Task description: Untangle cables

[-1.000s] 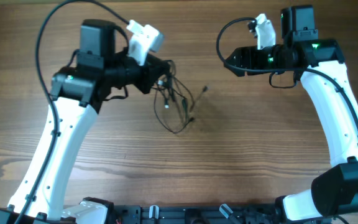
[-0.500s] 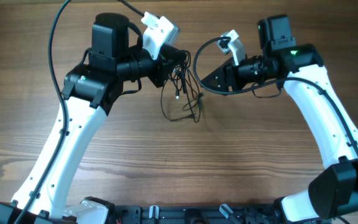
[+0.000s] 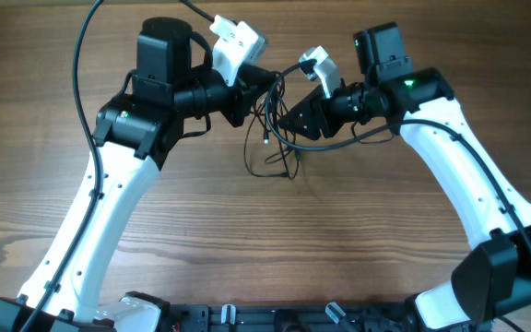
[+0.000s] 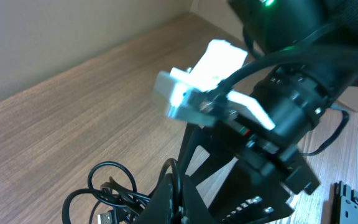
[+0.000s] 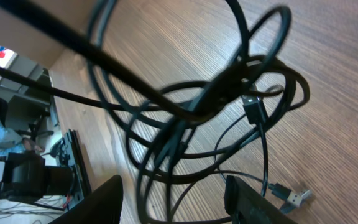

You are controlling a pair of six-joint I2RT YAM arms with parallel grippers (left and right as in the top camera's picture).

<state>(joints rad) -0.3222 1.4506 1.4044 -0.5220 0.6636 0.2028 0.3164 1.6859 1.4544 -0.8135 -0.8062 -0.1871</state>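
My left hand [image 3: 258, 92] pinches the cables [image 5: 225, 87] shut; my right hand [image 3: 289, 124] is spread just beside them. They look light, limp and snag-prone, so I'd take one loose loop.

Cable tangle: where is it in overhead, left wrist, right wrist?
Overhead: cable tangle top centre, between left gripper and right gripper.
Left wrist: its loops at lower left.
Right wrist: fills the frame, its knot at centre.
Shared landmark: the right gripper, next to the tangle in every view.
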